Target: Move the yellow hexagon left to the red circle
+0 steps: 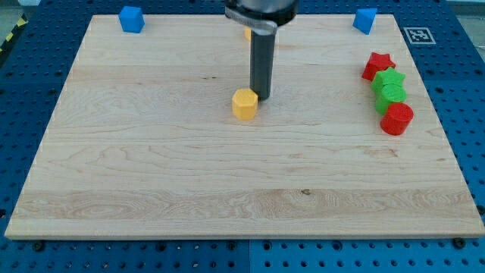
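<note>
Lying on a blue perforated metal base (pixel 30 76), the pale wooden board (pixel 227 174) carries a black-and-white square marker tag (pixel 416 35) just off its corner at 2 o'clock, with no readable lettering. Near the centre the yellow hexagon block (pixel 245 104) sits touching my tip (pixel 264 96) at its 2 o'clock side; the rod ends bare, with no claw to spread or pinch. Well apart at 3 o'clock, a red star block (pixel 377 65), two green blocks (pixel 390 87) and the red circle block (pixel 396 119) form a touching column, with a blue cube block (pixel 132 19) (pixel 364 20) at 11 and a blue triangle block at 1 o'clock.

yellow hexagon (pixel 245 104) mid-board, red circle (pixel 396 119) far right
</note>
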`<action>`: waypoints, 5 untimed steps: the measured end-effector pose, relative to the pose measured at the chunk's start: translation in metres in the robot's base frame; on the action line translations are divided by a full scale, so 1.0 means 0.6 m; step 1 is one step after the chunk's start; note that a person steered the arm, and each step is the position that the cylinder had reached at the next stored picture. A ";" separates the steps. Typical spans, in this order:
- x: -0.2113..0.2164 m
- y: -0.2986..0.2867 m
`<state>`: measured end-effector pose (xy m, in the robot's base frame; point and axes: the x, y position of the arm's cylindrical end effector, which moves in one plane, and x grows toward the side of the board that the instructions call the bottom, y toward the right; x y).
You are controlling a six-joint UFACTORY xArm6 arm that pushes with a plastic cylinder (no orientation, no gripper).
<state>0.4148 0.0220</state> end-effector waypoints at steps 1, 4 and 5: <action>-0.004 -0.015; 0.024 -0.110; 0.040 -0.078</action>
